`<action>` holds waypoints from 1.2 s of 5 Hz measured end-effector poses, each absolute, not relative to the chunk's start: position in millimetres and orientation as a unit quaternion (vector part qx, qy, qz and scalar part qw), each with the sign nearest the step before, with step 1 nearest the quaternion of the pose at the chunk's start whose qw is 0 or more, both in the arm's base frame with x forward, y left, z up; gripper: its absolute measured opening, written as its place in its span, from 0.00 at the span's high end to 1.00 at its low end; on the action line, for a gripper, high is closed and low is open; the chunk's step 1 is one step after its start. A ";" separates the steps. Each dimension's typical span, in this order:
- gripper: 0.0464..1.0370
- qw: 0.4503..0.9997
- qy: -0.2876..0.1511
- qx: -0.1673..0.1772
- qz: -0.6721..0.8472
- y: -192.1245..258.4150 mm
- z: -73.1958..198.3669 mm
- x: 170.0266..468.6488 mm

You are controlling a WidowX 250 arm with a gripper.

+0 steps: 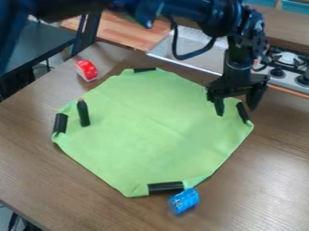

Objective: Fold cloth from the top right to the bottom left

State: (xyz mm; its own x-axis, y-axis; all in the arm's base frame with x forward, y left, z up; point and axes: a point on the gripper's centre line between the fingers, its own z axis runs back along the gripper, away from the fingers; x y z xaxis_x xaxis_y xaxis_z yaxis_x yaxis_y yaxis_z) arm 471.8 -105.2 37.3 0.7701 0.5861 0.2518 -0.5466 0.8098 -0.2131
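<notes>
My gripper (236,109) is at the right part of the view, its fingers spread apart and pointing down. It is open, over the upper right corner of the green cloth (151,131). A black strip (242,112) on that corner lies between the two fingers as seen from here; whether they touch the cloth I cannot tell. The cloth lies spread on the brown table, with further black strips at its top, left and bottom corners.
A dark bottle-shaped object (83,113) is on the cloth's left part. A blue can (183,200) lies by the bottom corner, and a red and white object (87,71) beyond the upper left edge. A toy stove (287,63) and metal sink (187,52) stand behind the table (265,180).
</notes>
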 end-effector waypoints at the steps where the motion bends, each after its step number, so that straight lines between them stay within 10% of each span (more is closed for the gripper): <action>1: 0.04 0.939 -0.155 -0.066 0.300 -112.8 34.6 474.8; 3: 0.09 0.939 -0.149 -0.061 0.305 -119.1 21.9 480.1; 6: 0.86 0.939 -0.146 -0.076 0.303 -119.7 17.5 472.3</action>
